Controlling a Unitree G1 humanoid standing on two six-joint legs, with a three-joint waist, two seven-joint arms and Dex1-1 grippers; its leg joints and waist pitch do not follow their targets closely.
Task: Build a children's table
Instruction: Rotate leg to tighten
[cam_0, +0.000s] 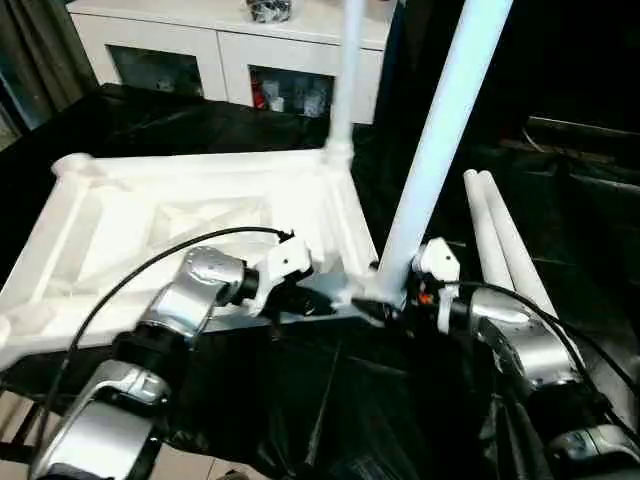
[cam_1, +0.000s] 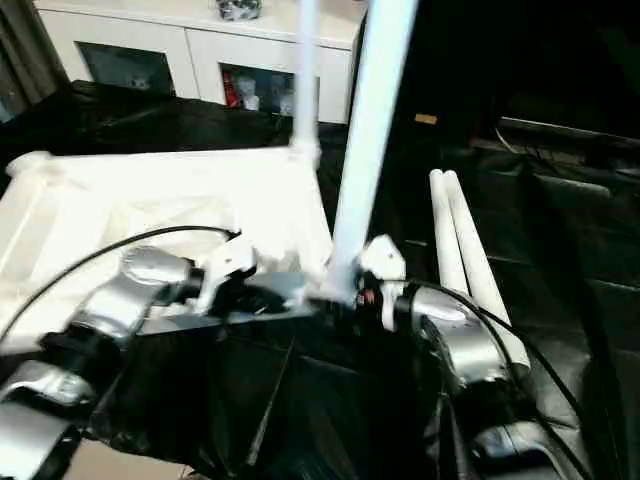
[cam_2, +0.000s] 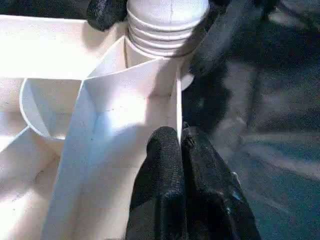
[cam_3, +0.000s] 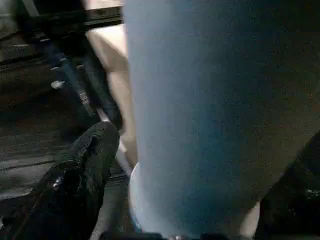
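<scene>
The children's table lies as parts. Its white tabletop (cam_0: 110, 220) rests ribbed side up on black sheeting. One white leg (cam_0: 347, 70) stands upright in the far right corner socket. A second leg (cam_0: 440, 140) leans slightly in the near right corner socket (cam_2: 150, 75), its ridged end (cam_2: 165, 25) seated there. My left gripper (cam_2: 179, 137) is shut on the tabletop's thin rim wall just beside that socket. My right gripper (cam_0: 385, 305) is open, one finger (cam_3: 92, 160) on each side of the second leg's base and a narrow gap showing. Two loose legs (cam_0: 500, 240) lie side by side to the right.
A white cabinet (cam_0: 230, 50) with glass doors stands behind the work area. Black sheeting (cam_0: 560, 200) covers the surface around the tabletop and drapes over the near edge. Cables run along both silver forearms.
</scene>
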